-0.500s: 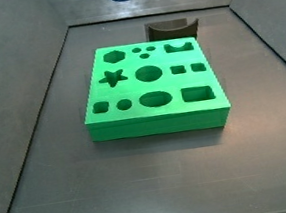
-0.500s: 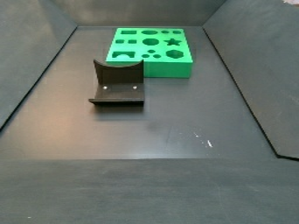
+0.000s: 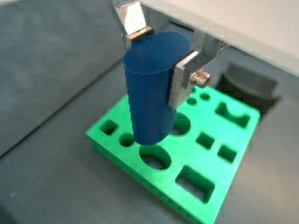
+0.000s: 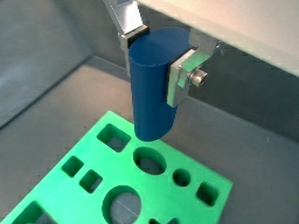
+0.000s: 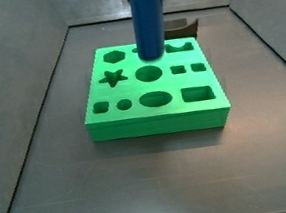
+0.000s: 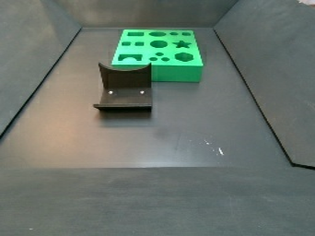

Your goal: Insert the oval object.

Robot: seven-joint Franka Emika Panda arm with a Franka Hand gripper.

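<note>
I see the oval object upright between the silver fingers of the gripper, clamped on its upper part; in both wrist views one plate presses each side of the blue peg, so the fingers are clenched on it. Most of the peg's length hangs free below the fingers.

In a side view the peg hangs upright over the far half of the green block, its lower end in front of the block's far row of cut-outs. The tip does not touch the block but hangs well above it. In a wrist view the lower end sits above the oval hole – not touching, with a clear gap between them.

The gripper itself is cut off at the top edge of that side view, so only the peg and the fingertips beside it show there. In a side view from the opposite end, the block lies at the far end of the table with the fixture nearer the camera; neither peg nor gripper shows in it. Behind the block, a dark curved piece is partly hidden by the peg.

I can read no writing or labels on any part.
</note>
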